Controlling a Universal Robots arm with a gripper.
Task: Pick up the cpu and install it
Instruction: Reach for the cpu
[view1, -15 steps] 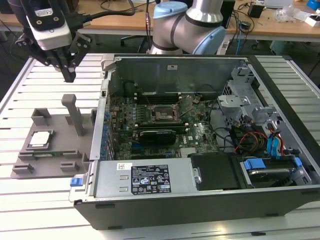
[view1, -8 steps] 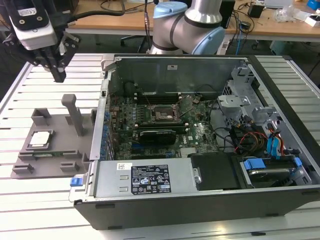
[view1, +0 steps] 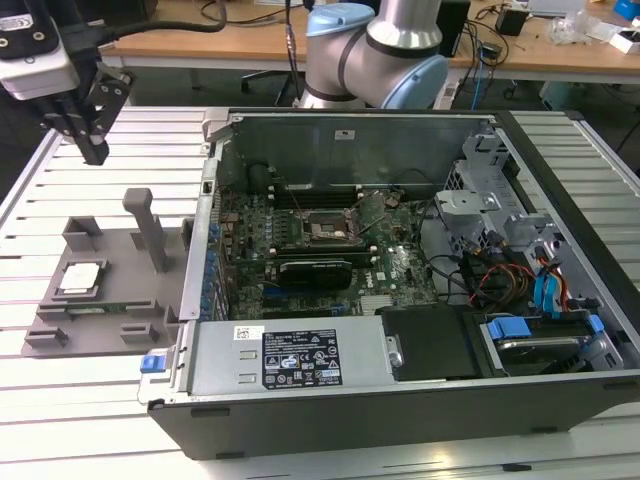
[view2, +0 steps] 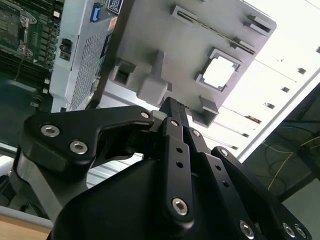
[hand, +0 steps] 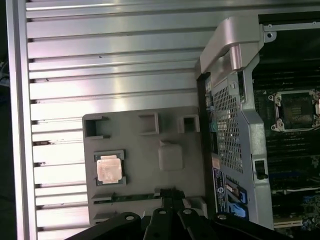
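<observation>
The cpu (view1: 80, 278) is a small square chip with a silver top. It lies flat in a recess of a grey fixture plate (view1: 118, 252) on the slatted table, at the exterior view's left. Both wrist views show the cpu (view2: 220, 71) (hand: 109, 169) too. My gripper (view1: 93, 150) hangs high above the table, beyond the fixture plate and well clear of the chip. Its black fingers (view2: 172, 106) (hand: 170, 192) are shut together with nothing between them. The black motherboard socket (view1: 325, 232) sits inside the open computer case, and it also appears in the first wrist view (hand: 292, 111).
The open computer case (view1: 400, 400) takes up the middle and the exterior view's right, with drive cages and cables (view1: 520, 270) inside. A tall grey post (view1: 150, 228) stands up from the fixture plate. The arm's base (view1: 375, 50) rises behind the case.
</observation>
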